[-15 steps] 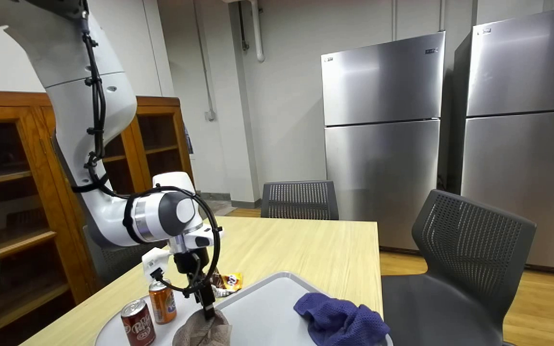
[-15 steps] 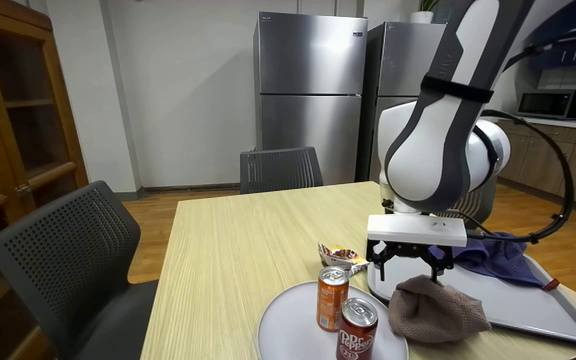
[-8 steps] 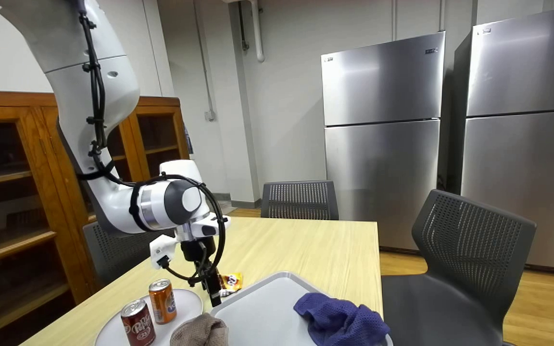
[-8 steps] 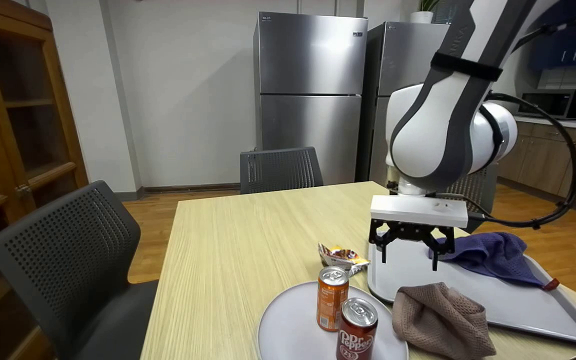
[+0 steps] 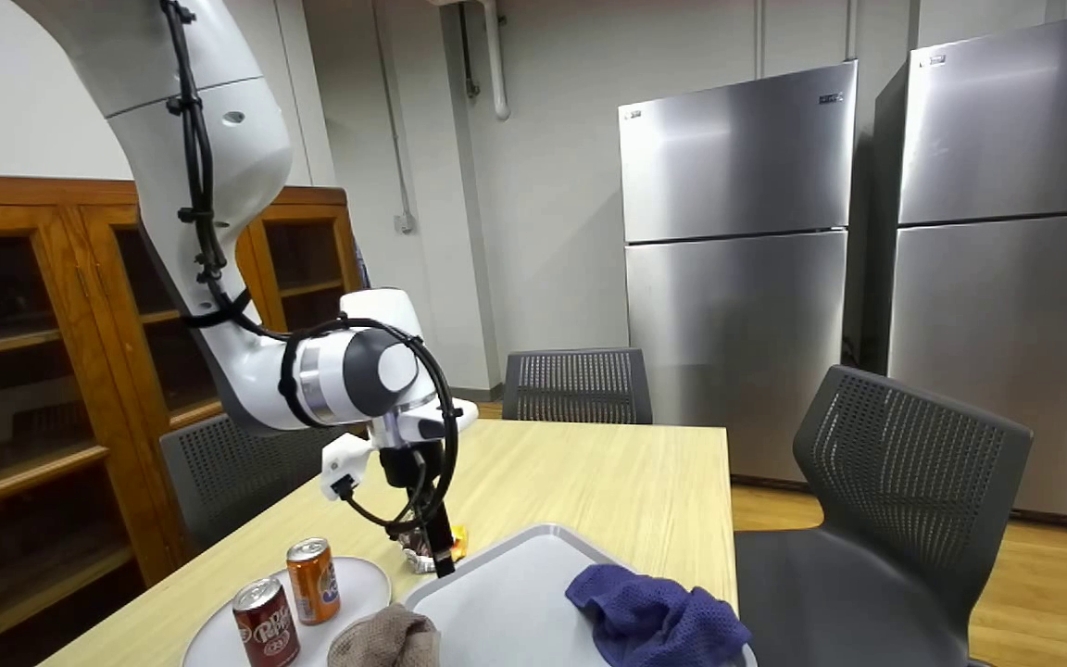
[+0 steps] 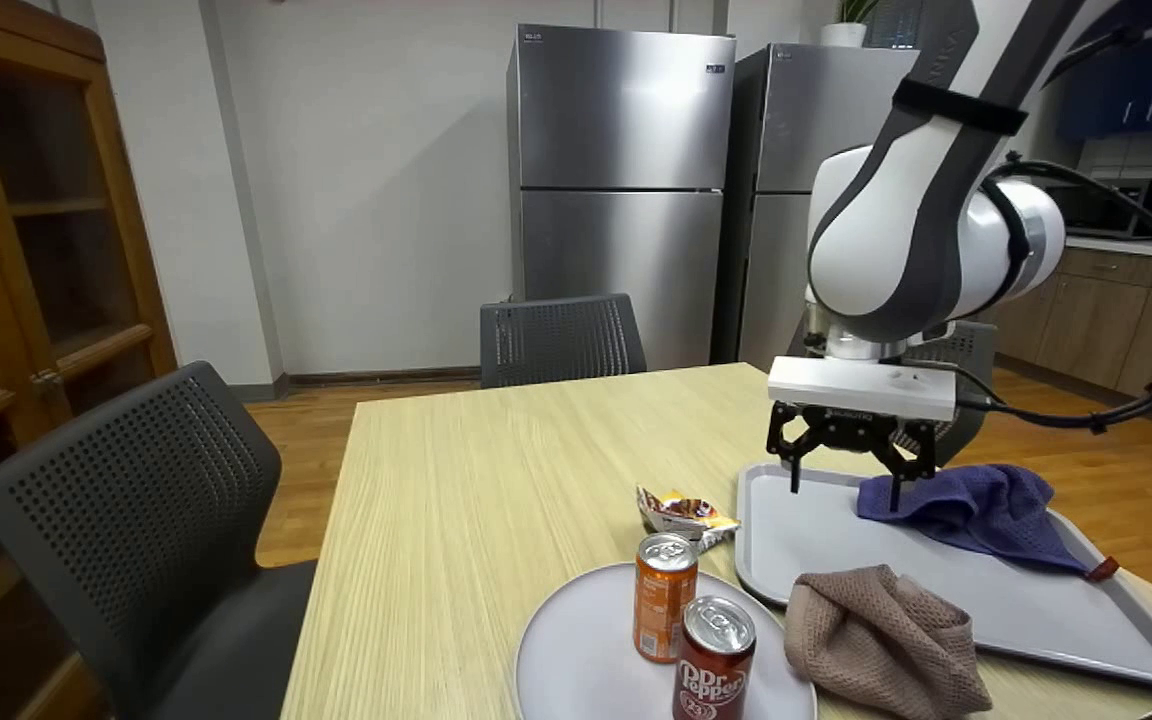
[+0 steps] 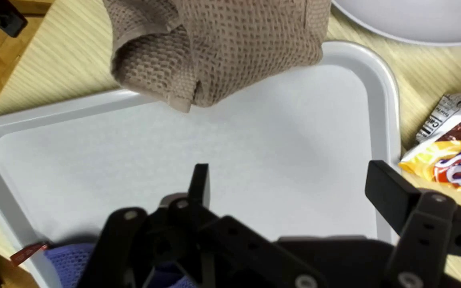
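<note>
My gripper (image 6: pixel 845 498) stands open above the grey tray (image 6: pixel 1036 600), with nothing between its fingers. In the wrist view the tray's bare floor (image 7: pixel 278 144) shows between the two fingertips. A crumpled brown cloth (image 6: pixel 886 635) lies across the tray's near edge, apart from the gripper; in the wrist view this brown cloth (image 7: pixel 230 48) is at the top. A purple cloth (image 6: pixel 976 505) lies at one end of the tray, just beyond one finger in that exterior view. The gripper's own arm parts partly cover the purple cloth (image 7: pixel 70 262) in the wrist view.
A round plate (image 6: pixel 576 650) beside the tray carries an orange can (image 6: pixel 664 610) and a dark red Dr Pepper can (image 6: pixel 712 665), both upright. A crinkled snack bag (image 7: pixel 458 152) lies on the table by the tray's rim. Chairs (image 5: pixel 580 389) surround the table.
The open gripper has risen off the brown cloth and moved away from it, over the tray. The cloth's raised peak has sunk down. Cans, plate and purple cloth have stayed put.
</note>
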You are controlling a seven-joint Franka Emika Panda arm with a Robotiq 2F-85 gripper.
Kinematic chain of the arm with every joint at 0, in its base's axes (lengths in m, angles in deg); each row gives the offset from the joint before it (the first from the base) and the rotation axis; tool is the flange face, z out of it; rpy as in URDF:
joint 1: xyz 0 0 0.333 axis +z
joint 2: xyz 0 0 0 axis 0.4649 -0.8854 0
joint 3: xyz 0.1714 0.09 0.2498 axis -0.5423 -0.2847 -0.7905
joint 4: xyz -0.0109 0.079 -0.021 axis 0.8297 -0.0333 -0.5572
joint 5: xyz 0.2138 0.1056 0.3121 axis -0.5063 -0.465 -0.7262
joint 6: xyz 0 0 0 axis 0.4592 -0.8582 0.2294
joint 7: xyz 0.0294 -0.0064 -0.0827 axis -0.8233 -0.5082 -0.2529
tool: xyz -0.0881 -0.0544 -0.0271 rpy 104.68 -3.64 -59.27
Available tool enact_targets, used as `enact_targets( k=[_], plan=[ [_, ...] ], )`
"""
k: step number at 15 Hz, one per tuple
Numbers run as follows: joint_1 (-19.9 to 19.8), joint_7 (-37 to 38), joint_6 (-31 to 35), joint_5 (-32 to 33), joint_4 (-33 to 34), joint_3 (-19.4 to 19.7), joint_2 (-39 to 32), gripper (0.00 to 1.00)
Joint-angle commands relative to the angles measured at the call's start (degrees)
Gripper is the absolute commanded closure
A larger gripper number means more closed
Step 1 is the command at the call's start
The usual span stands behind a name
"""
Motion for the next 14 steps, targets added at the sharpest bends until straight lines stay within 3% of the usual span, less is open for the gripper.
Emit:
enact_targets(
  k=[1,14],
  plan=[
    [-2.6,1.1,-2.4,-0.9,0.4,-0.1,2.6,0.0],
    [-8.3,7.4,-4.6,-1.7,3.4,3.3,3.5,0.0]
  ],
)
